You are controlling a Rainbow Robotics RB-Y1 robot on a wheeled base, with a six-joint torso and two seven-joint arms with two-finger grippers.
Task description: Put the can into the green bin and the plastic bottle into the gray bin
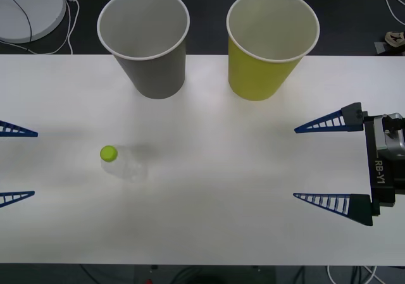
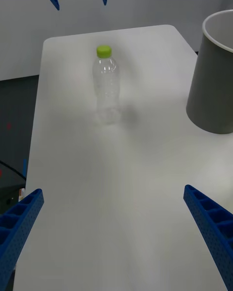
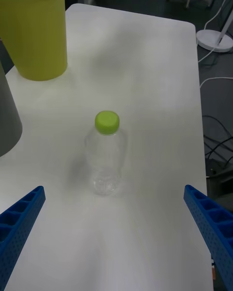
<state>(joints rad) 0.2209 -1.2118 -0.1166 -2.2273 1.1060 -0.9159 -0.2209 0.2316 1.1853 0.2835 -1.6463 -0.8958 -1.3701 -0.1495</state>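
The plastic bottle point(image 1: 126, 164) stands upright on the white table, left of centre, clear with a lime-green cap. At the back stand the gray bin point(image 1: 152, 62) and, to its right, the green bin point(image 1: 262, 69), both upright and open-topped. My left gripper point(image 1: 35, 163) hovers open at the table's left edge, facing the plastic bottle point(image 3: 107, 157) with a gap between them. My right gripper point(image 1: 295, 164) is open on the right side, far from the plastic bottle point(image 2: 107, 85). The can is out of view. From the wrists I also see the gray bin point(image 2: 213, 82) and the green bin point(image 3: 36, 34).
A white round base point(image 1: 28, 9) with a cable lies on the dark floor behind the table's left corner. The table's front edge point(image 1: 202, 262) runs well clear of both grippers. Bare white tabletop stretches between the bottle and my right gripper.
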